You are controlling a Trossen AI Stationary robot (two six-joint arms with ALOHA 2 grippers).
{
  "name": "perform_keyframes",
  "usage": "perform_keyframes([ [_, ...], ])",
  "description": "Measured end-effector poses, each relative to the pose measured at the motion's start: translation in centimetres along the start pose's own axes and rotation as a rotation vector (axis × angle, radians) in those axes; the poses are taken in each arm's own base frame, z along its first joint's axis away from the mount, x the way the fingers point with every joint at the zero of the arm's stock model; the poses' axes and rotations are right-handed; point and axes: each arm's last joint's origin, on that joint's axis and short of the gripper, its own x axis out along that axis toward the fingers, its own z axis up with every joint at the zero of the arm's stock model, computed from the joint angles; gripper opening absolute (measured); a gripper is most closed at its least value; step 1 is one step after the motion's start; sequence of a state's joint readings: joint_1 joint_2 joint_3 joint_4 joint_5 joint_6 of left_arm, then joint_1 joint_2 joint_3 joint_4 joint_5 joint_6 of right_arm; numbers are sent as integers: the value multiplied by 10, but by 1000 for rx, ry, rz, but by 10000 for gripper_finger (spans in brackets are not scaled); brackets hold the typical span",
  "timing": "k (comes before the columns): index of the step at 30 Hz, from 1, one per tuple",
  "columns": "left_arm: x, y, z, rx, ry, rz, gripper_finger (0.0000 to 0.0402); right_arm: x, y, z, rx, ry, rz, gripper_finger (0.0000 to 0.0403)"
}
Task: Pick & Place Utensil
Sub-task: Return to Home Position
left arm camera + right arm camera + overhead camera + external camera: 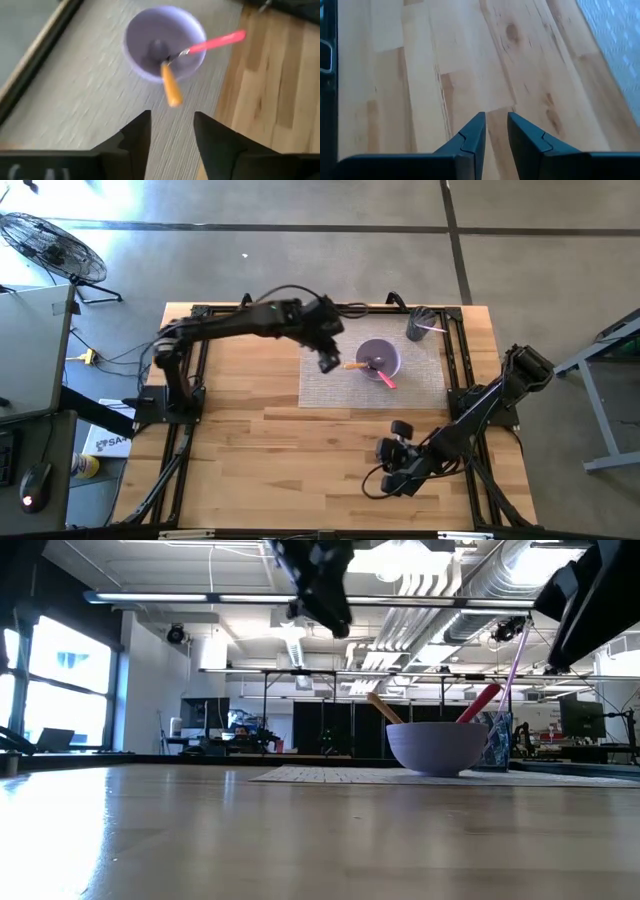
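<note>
A lavender bowl stands on the grey mat at the table's far middle. Two utensils lean in it, their heads inside and their handles over the rim: one with an orange handle and one with a pink handle. They also show in the low view, orange and pink. My left gripper hangs open and empty above the mat, just left of the bowl. My right gripper is near the table's front right, its fingers a little apart over bare wood, holding nothing.
A dark cup holding a thin pink-handled utensil stands at the mat's far right corner. A black metal frame runs around the table's edges. Bare wood lies across the near half of the table.
</note>
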State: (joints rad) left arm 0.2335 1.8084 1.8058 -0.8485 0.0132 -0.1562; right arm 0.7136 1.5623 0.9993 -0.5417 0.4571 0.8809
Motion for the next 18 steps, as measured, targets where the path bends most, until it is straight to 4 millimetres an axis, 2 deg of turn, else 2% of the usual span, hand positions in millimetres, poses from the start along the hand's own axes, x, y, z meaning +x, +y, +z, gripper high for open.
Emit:
perform_keyframes([
  [3, -25, -2, -10, 7, 8, 54, 122, 1, -1, 3, -72, -19, -7, 74],
  [5, -33, -8, -19, 18, -11, 57, 102, 3, -3, 8, -88, -42, -16, 74],
  [9, -34, -20, -47, 34, -62, -28, 58, 9, -7, 24, -90, -118, -7, 74],
  [14, -24, -18, -102, 17, -123, -89, 8, 14, -9, 45, -100, -222, 40, 66],
  [18, -14, -19, -158, -49, -179, -189, 8, 17, -13, 58, -128, -281, 68, 44],
])
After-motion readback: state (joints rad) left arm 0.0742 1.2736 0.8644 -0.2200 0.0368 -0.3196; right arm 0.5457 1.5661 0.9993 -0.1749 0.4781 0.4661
